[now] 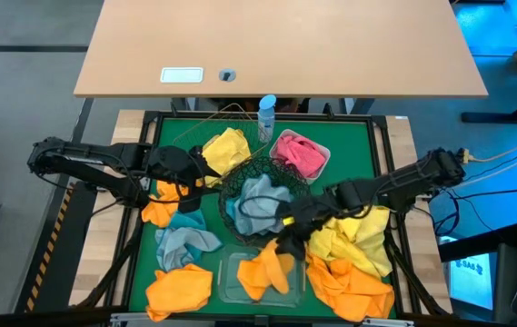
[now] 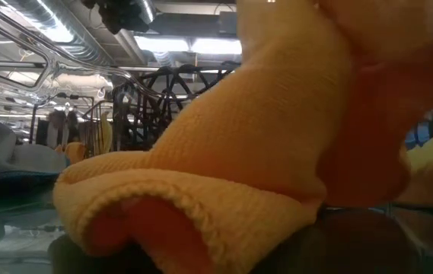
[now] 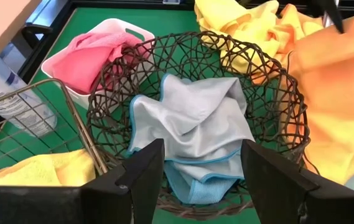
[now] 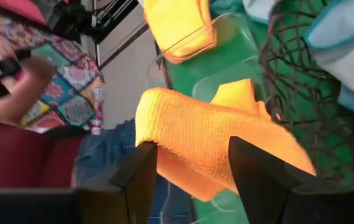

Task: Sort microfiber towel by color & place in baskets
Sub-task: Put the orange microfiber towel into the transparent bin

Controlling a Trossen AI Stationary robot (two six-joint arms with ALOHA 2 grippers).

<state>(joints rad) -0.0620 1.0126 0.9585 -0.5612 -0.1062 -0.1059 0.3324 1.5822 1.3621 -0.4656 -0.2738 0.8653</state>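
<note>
Two grippers are reporting. Right gripper (image 4: 192, 165) is hanging over the clear tub (image 1: 226, 282), my jaws standing apart, an orange towel (image 4: 214, 146) draping just ahead of my fingers; whether it is touching them I cannot tell. Left gripper (image 3: 201, 168) is waiting with jaws part open, facing the black wire bowl (image 3: 288, 93) holding grey-blue towels (image 3: 195, 121)

Even, bright overhead light; soft shadows. Ceiling strip lights (image 2: 182, 42) glare in low view. Orange towel (image 2: 262, 152) fills it, near folds blurred. Wrist views sharp.
</note>
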